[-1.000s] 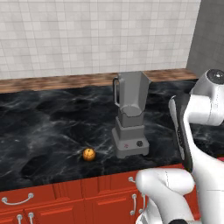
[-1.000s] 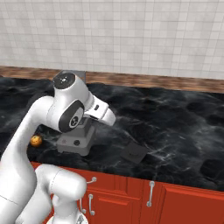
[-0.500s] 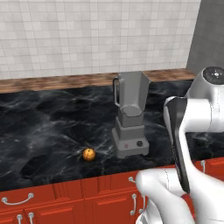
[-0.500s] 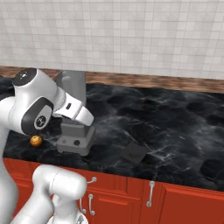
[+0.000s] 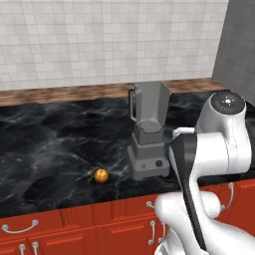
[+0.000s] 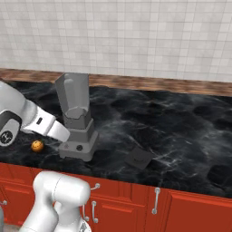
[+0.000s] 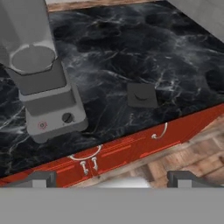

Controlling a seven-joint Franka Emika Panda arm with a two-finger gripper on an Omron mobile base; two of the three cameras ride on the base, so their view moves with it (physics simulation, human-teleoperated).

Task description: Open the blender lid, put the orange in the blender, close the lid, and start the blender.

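Observation:
The grey blender [image 5: 149, 132] [image 6: 77, 118] [image 7: 41, 83] stands near the counter's front edge, its jar open at the top. The blender lid [image 6: 138, 157] [image 7: 141, 95], a dark square cap, lies flat on the counter to the right of the blender's base. The orange [image 5: 101, 175] [image 6: 37, 145] rests on the counter to the blender's left. My gripper [image 7: 112, 178] is open with nothing between its fingertips [image 7: 40, 177]. It hangs out past the counter's front edge, above the red cabinet fronts, apart from all three things.
The black marble counter [image 5: 50, 144] runs wide to both sides, with a wooden strip and a tiled wall [image 5: 99, 45] behind. Red cabinet doors with metal handles [image 7: 159, 131] sit below the front edge. My white arm [image 6: 43, 124] crosses in front of the counter.
My arm has swung to the left and drawn back toward the front of the counter. The blender, lid and orange have not moved.

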